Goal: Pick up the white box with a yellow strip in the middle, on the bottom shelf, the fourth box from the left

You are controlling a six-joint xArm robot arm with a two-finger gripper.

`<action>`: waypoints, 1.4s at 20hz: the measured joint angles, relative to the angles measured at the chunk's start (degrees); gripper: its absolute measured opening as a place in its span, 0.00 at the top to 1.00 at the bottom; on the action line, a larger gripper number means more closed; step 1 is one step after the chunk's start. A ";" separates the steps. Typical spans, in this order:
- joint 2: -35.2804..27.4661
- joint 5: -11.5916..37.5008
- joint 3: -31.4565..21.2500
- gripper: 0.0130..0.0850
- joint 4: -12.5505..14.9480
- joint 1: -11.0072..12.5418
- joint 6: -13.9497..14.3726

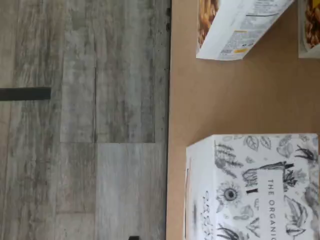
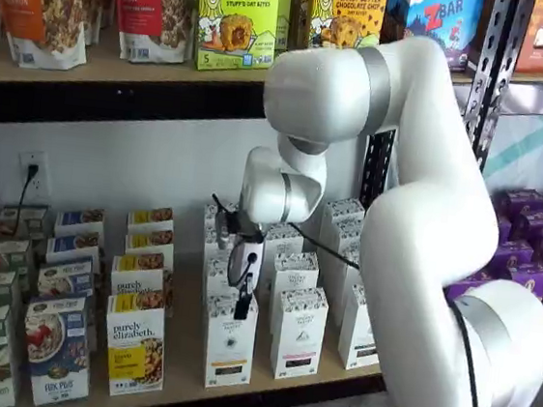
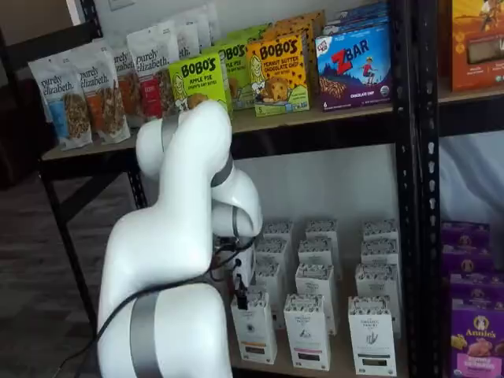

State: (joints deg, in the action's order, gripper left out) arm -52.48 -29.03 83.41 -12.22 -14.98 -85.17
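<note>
The white box (image 2: pixel 229 350) stands at the front of its row on the bottom shelf (image 2: pixel 179 388), with a dark speckled top and a yellow-tan strip low on its front. It also shows in a shelf view (image 3: pixel 255 331). My gripper (image 2: pixel 243 293) hangs just above the box's top, its black fingers side-on, so no gap shows. In a shelf view the gripper (image 3: pixel 241 296) is at the box's upper left corner. The wrist view shows a white carton's leaf-printed top (image 1: pixel 255 190) on the tan board (image 1: pixel 225 100).
Like white cartons with dark strips (image 2: pixel 298 338) stand to the right. A yellow Purely Elizabeth box (image 2: pixel 135 350) stands to the left and also shows in the wrist view (image 1: pixel 235 30). Bobo's boxes (image 2: pixel 235 15) sit on the shelf above. Grey floor (image 1: pixel 85 125) lies beyond the board's edge.
</note>
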 joint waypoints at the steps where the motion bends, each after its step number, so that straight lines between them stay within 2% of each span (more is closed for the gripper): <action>1: -0.43 -0.13 0.60 0.00 0.20 0.09 0.10; 10: -4.02 -1.70 5.42 0.00 3.39 1.02 2.05; 22: -8.14 -3.72 10.53 0.00 5.44 1.67 3.23; 28: -9.64 -3.99 11.79 0.00 7.06 1.38 4.85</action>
State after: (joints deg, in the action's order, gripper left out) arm -62.12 -33.02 95.20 -5.16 -13.60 -80.32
